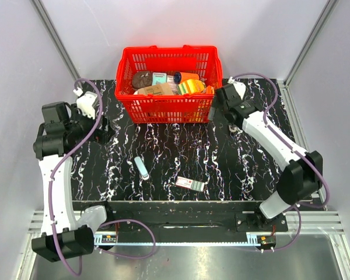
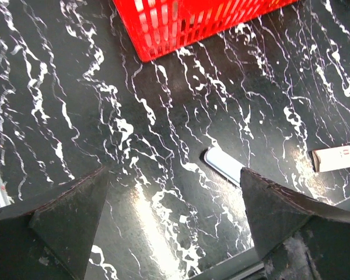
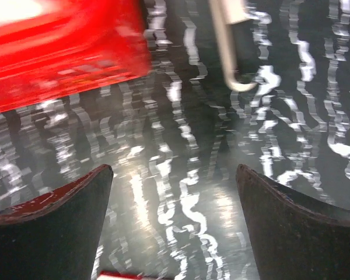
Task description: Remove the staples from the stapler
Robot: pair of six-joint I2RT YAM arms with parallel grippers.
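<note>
The small light-blue stapler [image 1: 142, 168] lies flat on the black marbled table, left of centre and near the front edge. In the left wrist view the stapler [image 2: 223, 165] lies just beyond my right fingertip, which covers part of it. My left gripper [image 1: 105, 133] hovers open and empty at the table's left, well behind and left of the stapler; it also shows in its wrist view [image 2: 174, 172]. My right gripper [image 1: 232, 123] is open and empty beside the basket's right front corner, far from the stapler; it also shows in its wrist view [image 3: 174, 168]. The right wrist view is blurred.
A red basket [image 1: 169, 108] full of groceries stands at the back centre, and also shows in the wrist views [image 2: 163, 35] [image 3: 58, 58]. A small flat white-and-red box [image 1: 189, 184] lies right of the stapler, also in the left wrist view [image 2: 338, 157]. A pale hooked strip [image 3: 226, 52] shows blurred.
</note>
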